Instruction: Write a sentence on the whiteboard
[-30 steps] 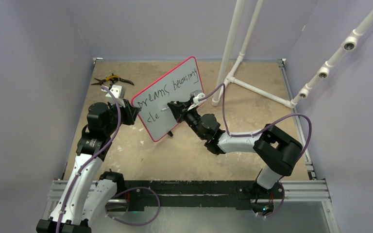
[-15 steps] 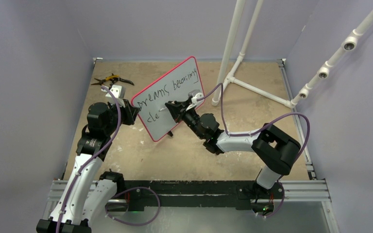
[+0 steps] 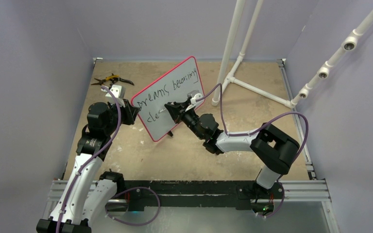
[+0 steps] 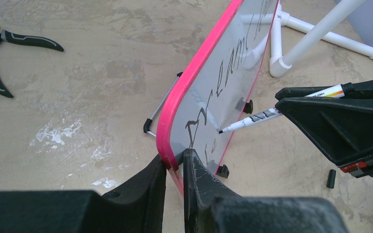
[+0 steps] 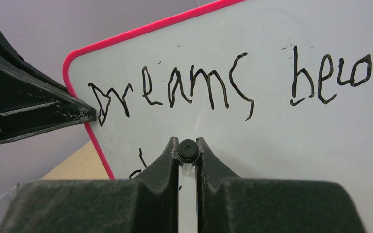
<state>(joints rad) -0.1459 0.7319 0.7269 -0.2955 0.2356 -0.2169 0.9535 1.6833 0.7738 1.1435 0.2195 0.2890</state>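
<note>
**Both arms on board, second line of writing partly done**

The whiteboard [image 3: 167,99] stands tilted on its black feet on the tabletop [image 3: 175,155], left of centre and toward the far edge. Its white face is turned to the right arm. A pink rim runs round it.

The left gripper [image 4: 175,162] is clamped on the board's lower left rim, with its jaws closed tight on the pink edge.

The right gripper [image 5: 188,150] is closed on a marker [image 4: 252,119], a white barrel with a black tip pointing at the board. The tip touches the white face on the lower line.

The sentence [image 5: 223,87] is in black handwriting. The top line reads roughly "Dreams becoming". Below it is the start of a second line, "cle", near the left rim, and the marker tip sits just past it.

Yellow-and-black pliers [image 3: 111,79] lie near the far left corner of the tabletop, well apart from the board. A white pipe frame [image 3: 233,48] stands at the far right side. A small black cylinder [image 4: 330,178] lies on the tabletop under the right gripper.
</note>
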